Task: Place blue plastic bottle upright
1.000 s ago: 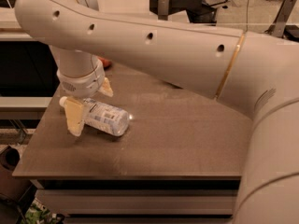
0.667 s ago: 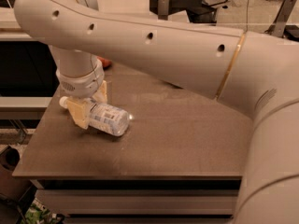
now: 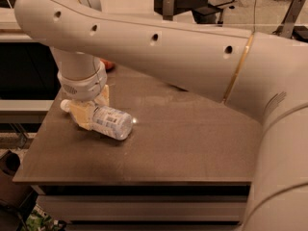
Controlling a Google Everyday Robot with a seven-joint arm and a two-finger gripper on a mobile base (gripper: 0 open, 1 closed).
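Seeing tool (image 3: 91, 110) down low on the counter (image 3: 192, 148), hanging off the wrist of the arm (image 3: 154, 47). Looks narrowed onto the bottle (image 3: 111, 123), with one finger (image 3: 81, 118) on the near side and the other behind. Can't confirm how firm the squeeze is.

Found bottle on its side, flat on the counter, pinched between the jaws at the neck end. Cap (image 3: 64, 105) poking out past the tool one way, labelled body sticking out the other way, mostly beyond the grip. Not upright yet, and not lifted, by the look of it.

Risks from here:
- Off-centre hold. Gripped near the neck with the long end hanging out, so expect droop or pivoting between the pads on lift.
- Thin ribbed plastic. Squeeze too hard and crush it. Squeeze too soft and lose it out from under the tool.
- Round body. Nudge it on release and watch it roll away from the tool, maybe off the counter edge close by on the cap side.
- Tilting to vertical with the base dragging on the counter: likely to jam or flick loose. Better to lift clear first, then rotate.
- Letting go before the base sits flat: straight back over. Tall, narrow, little margin.
- Can't tell fill level. Allow for weight shifting mid-rotation.
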